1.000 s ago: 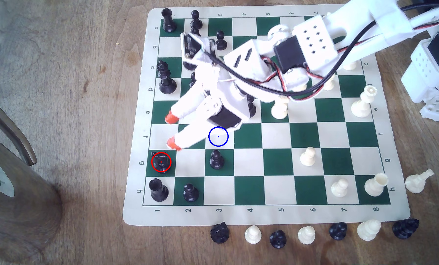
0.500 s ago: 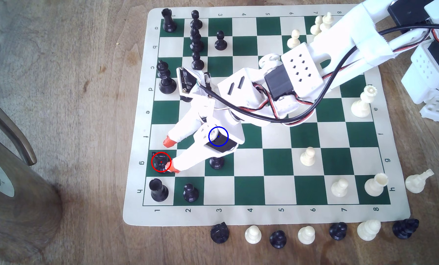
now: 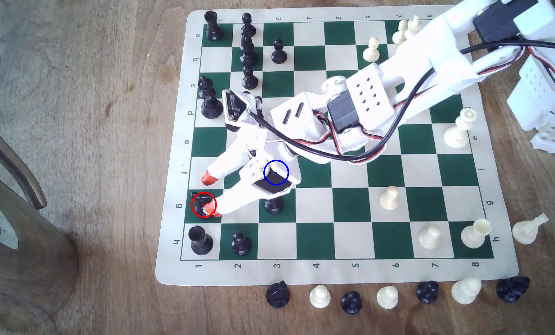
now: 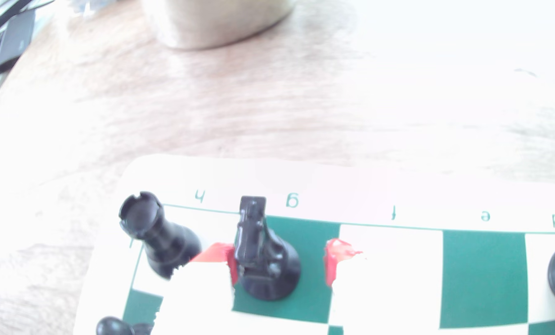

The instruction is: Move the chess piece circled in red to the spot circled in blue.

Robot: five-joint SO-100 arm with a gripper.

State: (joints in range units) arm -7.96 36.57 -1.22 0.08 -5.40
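Straddling the knight, the end effector stands open with nothing gripped: one orange-tipped finger sits against the piece's side, the other apart across a gap. Half a second ago that nearer tip already overlapped the red ring; now it reaches slightly further in, so the arm has edged in and closing looks next. The knight is glossy black plastic, angular head on a round base, upright on its dark green square. The blue-ringed spot, up-right of the knight in the exterior view, is covered by the arm, likely cream-white beneath. A hollow-topped rook stands just beside the knight.
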